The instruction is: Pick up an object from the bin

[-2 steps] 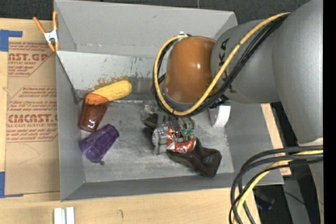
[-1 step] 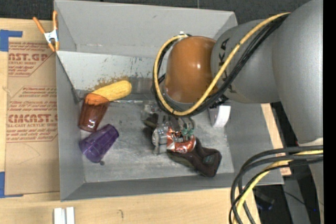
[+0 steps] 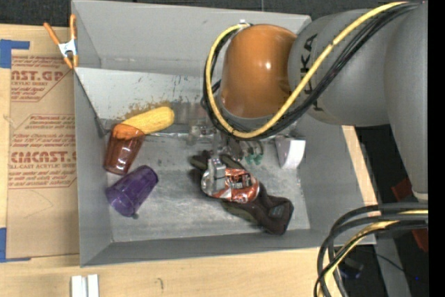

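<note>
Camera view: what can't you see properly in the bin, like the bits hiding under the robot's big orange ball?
All in the camera view:
1. gripper: mostly hidden under the arm's orange cover.
2. white thing at the right of the bin: its top is hidden by the arm; kind unclear.
3. crumpled red-and-silver packet: print too small to read.
4. dark brown thing: partly under the packet; kind unclear.

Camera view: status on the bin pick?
Gripper low at mid bin, over crumpled silver-and-red packet. Packet lies on dark brown cloth. Purple cup, orange cup, yellow corn-like toy off left, apart.
</note>
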Motion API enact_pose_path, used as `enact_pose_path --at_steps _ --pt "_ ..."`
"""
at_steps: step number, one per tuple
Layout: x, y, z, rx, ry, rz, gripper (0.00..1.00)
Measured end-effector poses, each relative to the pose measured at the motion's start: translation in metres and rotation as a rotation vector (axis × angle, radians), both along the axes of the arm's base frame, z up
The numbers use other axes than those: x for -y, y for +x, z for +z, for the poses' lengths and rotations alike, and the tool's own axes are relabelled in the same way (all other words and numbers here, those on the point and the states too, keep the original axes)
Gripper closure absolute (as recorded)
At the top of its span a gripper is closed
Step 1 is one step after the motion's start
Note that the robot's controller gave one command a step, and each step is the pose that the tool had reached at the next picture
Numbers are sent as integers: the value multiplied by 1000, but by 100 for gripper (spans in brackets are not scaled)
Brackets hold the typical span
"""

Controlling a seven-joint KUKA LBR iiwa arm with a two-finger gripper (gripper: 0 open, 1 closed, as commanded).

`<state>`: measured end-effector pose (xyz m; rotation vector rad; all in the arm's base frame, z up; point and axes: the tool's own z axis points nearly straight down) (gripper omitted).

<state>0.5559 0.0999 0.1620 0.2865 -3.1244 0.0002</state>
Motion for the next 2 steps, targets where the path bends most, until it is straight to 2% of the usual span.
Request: enact_pose_path --at_steps 1,2 --pt "31 17 -26 18 4 40 0" --pt "39 16 -42 13 2 39 0"
